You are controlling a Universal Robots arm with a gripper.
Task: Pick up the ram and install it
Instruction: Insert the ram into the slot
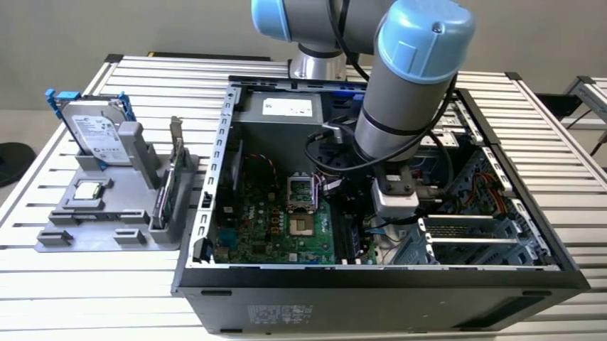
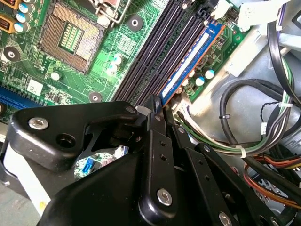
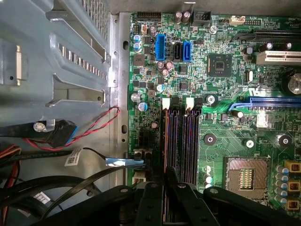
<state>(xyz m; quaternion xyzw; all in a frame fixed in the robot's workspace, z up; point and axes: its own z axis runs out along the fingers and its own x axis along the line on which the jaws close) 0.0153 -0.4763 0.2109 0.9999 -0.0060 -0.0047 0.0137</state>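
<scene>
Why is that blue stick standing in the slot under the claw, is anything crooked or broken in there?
Nothing stands out. The ram stands on edge in the outermost slot of the motherboard, in line with the empty slots beside it, with the claw closed on its near end. No visible damage or loose parts nearby.

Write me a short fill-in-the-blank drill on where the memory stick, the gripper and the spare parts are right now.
1. The long dark-blue ram stick stands on edge in a black memory ____ on the green motherboard.
2. The black gripper is closed on one ____ of the ram.
3. The square processor socket on the board is ____.
4. The silver hard drive stands in a grey holder ____ the black computer case.

Missing words: slot; end; empty; outside
</scene>
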